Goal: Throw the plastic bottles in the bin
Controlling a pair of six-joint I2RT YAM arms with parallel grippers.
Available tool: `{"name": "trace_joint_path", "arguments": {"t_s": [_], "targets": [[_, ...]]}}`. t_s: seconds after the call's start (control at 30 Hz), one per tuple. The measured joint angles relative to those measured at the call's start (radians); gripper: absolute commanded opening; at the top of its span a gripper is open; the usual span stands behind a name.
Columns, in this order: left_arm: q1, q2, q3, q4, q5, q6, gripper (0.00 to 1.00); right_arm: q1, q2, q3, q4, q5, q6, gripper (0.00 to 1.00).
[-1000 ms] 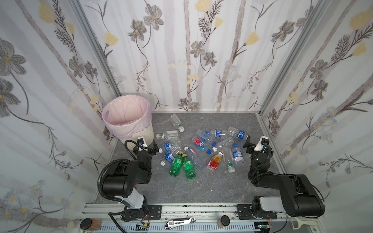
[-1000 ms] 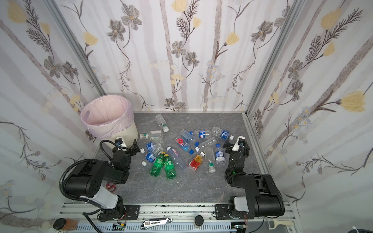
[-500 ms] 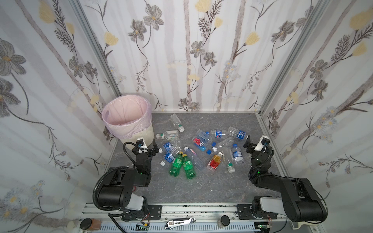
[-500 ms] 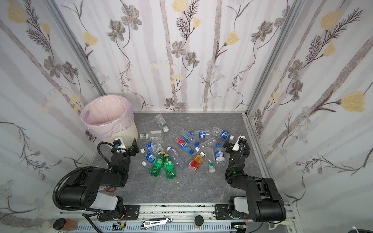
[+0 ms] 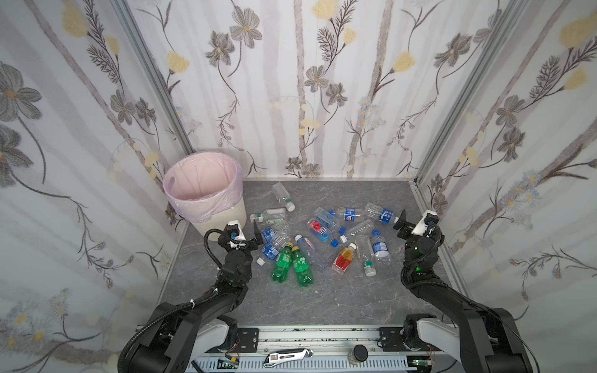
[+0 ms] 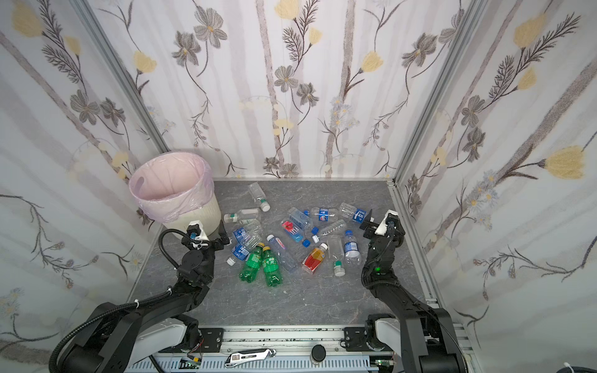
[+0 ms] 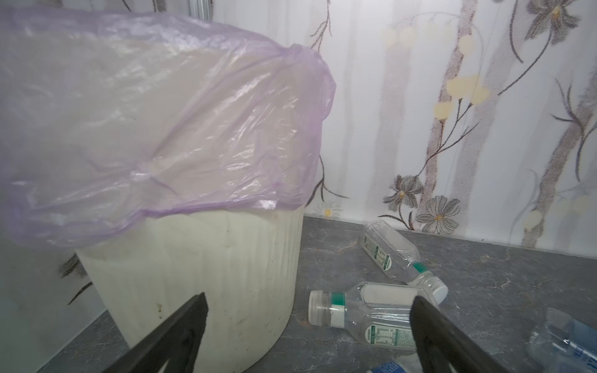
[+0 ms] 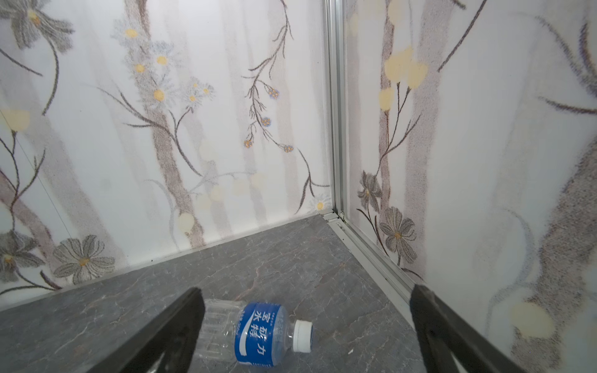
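Flowered walls (image 5: pixel 323 80) close in a grey marbled surface (image 5: pixel 323 300). The bin (image 5: pixel 231 214), lined with a pink bag (image 5: pixel 206 197), stands in the far left corner. The bottles (image 5: pixel 323 232) lie scattered on the surface to its right, all outside it. A green pair (image 5: pixel 292 263) lies side by side at the near edge, with an orange-red one (image 5: pixel 344 260) to their right and a blue-liquid one (image 5: pixel 319 231) in the middle. The rest are mostly clear with blue labels. The left gripper (image 5: pixel 240 234) hangs low just beside the bin's near wall, at the pile's left edge, its fingers (image 7: pixel 174 336) spread wide and holding nothing. Crumpled blue-labelled bottles (image 5: pixel 271 239) lie just right of it. In the left wrist view the bin fills the space ahead of one finger. A clear bottle with a green neck band (image 7: pixel 365 318) lies on its side ahead of the gap between the fingers, and a second such bottle (image 7: pixel 394 255) lies beyond it, nearer the back wall. The right gripper (image 5: pixel 416 222) hovers at the pile's right edge, near the right wall, also spread wide and empty. A clear blue-labelled bottle (image 5: pixel 379 213) lies on its side just ahead of it, white cap towards the right wall. In the right wrist view its body is partly hidden behind one finger, so I cannot tell whether they touch.
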Motion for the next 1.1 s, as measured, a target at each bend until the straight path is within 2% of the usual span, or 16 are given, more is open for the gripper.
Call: {"name": "trace_joint_path", "arguments": {"t_s": [0.2,0.47,0.67,0.83,0.97,1.1], "targets": [[-0.032,-0.076,0.207,-0.313,-0.002,-0.037,1.0,0.04,-0.072,0.191,-0.219,-0.003,0.029,1.0],[-0.056,-0.089,0.489,-0.692,0.061,-0.024,1.0,0.06,-0.071,0.39,-0.474,-0.094,0.128,1.0],[-0.056,0.046,0.823,-0.923,0.121,0.002,1.0,0.14,0.022,0.591,-0.629,-0.155,0.163,1.0],[-0.043,0.198,1.11,-1.045,0.048,0.037,1.0,0.229,0.12,0.805,-0.776,-0.163,0.164,1.0],[0.014,0.318,1.322,-1.134,-0.021,0.061,1.0,0.322,0.169,0.917,-0.853,-0.153,0.132,1.0],[0.11,0.422,1.525,-1.312,0.014,0.029,1.0,0.392,0.194,0.969,-0.907,-0.132,0.117,1.0]]}}
